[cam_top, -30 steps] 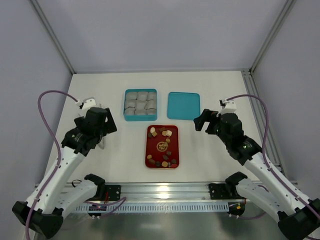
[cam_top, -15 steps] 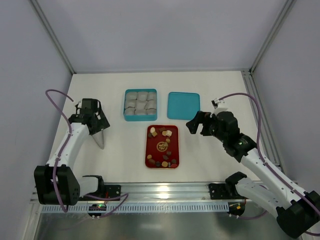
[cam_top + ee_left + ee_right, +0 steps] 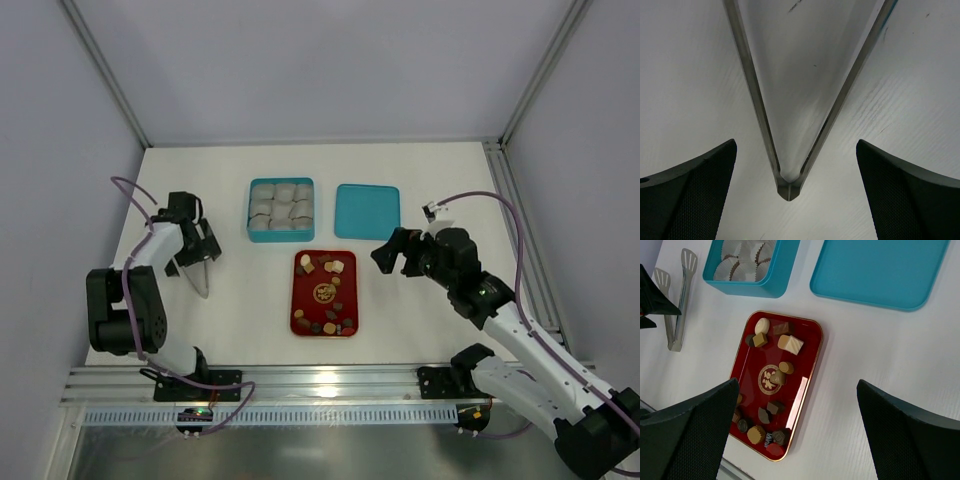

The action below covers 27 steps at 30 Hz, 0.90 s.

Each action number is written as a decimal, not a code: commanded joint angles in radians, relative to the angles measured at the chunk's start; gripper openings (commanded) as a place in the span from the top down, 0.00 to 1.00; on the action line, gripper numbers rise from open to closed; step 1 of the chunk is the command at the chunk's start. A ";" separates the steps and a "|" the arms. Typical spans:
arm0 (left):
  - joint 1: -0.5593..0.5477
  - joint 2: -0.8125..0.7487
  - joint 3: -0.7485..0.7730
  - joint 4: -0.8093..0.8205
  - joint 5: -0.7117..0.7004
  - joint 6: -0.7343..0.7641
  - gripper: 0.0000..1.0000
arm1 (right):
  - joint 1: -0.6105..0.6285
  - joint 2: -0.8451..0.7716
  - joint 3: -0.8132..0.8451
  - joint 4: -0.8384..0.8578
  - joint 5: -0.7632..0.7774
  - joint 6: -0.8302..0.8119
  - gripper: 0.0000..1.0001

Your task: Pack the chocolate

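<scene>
Several small chocolates (image 3: 338, 267), dark brown, tan and cream, lie on a red tray (image 3: 307, 290) in the middle of the table. The right wrist view shows them (image 3: 790, 344) on the tray (image 3: 807, 371) too. A teal box (image 3: 281, 210) behind the tray holds pale paper cups. Its teal lid (image 3: 367, 211) lies to its right. My left gripper (image 3: 196, 252) is open and low over metal tongs (image 3: 202, 280); its jaws straddle the tongs' hinge end (image 3: 789, 187) without touching. My right gripper (image 3: 388, 255) is open and empty, above the table right of the tray.
The box (image 3: 750, 265), the lid (image 3: 880, 270) and the tongs (image 3: 677, 300) also show in the right wrist view. Grey frame posts stand at the back corners. A metal rail runs along the near edge (image 3: 320, 380).
My left arm has swung its elbow forward and to the right and its gripper has come down over the tongs. My right gripper has shifted slightly left toward the tray.
</scene>
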 commanded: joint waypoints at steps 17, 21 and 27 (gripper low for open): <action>0.053 0.201 0.063 0.104 0.036 0.064 0.16 | 0.002 -0.070 -0.065 0.044 -0.015 -0.002 0.00; 0.053 0.212 0.061 0.101 0.056 0.050 0.26 | 0.004 -0.073 -0.072 0.044 -0.015 0.003 0.00; 0.053 0.183 0.083 0.063 0.055 0.039 0.39 | 0.004 -0.091 -0.083 0.043 -0.012 0.018 0.00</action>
